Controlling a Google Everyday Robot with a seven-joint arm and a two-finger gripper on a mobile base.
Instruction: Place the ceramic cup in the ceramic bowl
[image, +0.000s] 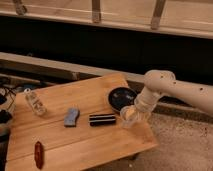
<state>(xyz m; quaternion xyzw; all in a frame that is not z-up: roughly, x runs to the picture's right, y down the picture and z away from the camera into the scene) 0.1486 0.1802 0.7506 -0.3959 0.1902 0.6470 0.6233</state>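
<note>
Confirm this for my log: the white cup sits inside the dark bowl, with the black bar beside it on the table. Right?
Not right. The camera view shows the ceramic cup outside the ceramic bowl, on its near side at the gripper. The black bar is beside the bowl.

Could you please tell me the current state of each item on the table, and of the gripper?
ceramic cup: outside the bowl, at the gripper; lifted or resting, cannot tell.
ceramic bowl: right way up, no cup in it.
gripper: low, at the cup, beside the bowl.
black bar: lying flat.
clear container: untouched, far left.
red object: lying flat.
</note>
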